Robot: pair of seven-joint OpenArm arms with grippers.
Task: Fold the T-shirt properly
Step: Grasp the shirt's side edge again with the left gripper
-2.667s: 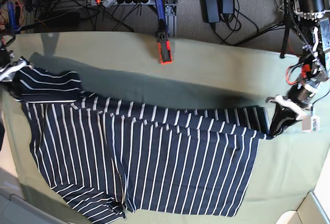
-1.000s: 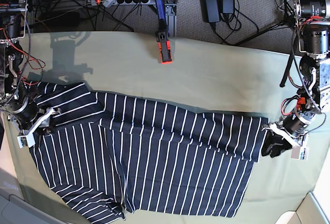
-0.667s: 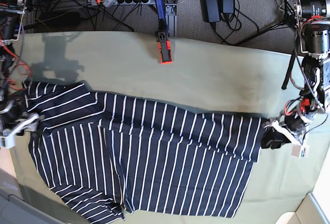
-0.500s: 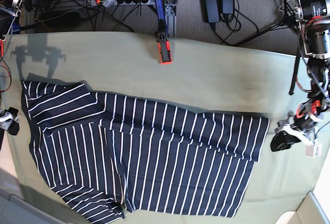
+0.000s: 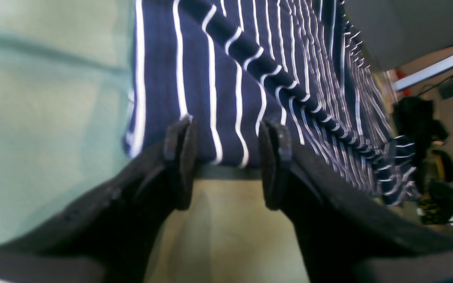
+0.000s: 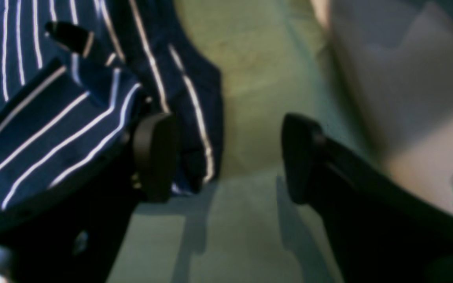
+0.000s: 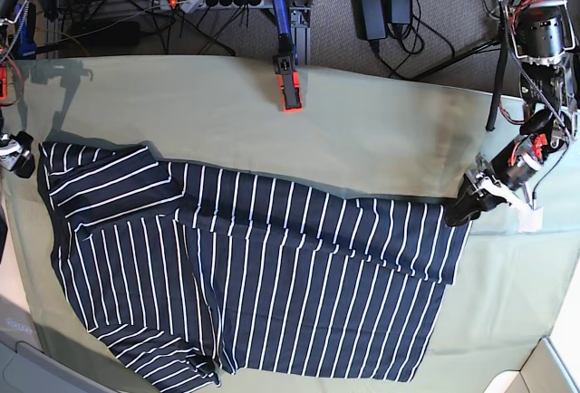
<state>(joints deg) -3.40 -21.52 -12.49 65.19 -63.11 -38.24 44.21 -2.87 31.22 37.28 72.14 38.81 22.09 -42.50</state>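
A dark navy T-shirt (image 7: 245,266) with thin white stripes lies spread across a pale green cloth (image 7: 362,130) that covers the table. In the base view it fills the lower and middle part of the picture, reaching from the 9 o'clock edge almost to 3 o'clock. Its upper portion is folded down over the body in a long band, and one sleeve bunches at about 7 o'clock.

The left gripper (image 7: 459,208) sits at roughly 3 o'clock in the base view, its tip at the shirt's right-hand corner. Half a second ago it hung out over bare cloth, clear of the shirt; it has since moved back in to the fabric edge. In the left wrist view its two black fingers (image 5: 179,157) stand parted, with the striped hem (image 5: 214,157) lying just beyond them, level with their tips. Nothing is pinched between them.

The right gripper (image 7: 16,150) shows only as a small dark shape at the far 9 o'clock edge of the base view, beside the shirt's upper left corner. It sat lower on that edge half a second ago, and has risen. In the right wrist view its fingers (image 6: 155,153) are spread wide over the green cloth, the shirt's edge lying by the left finger; this view is blurred. It holds nothing.

The shirt itself lies much as it did half a second ago. An orange and black clamp (image 7: 288,85) sits at the table's far edge, near 12 o'clock.
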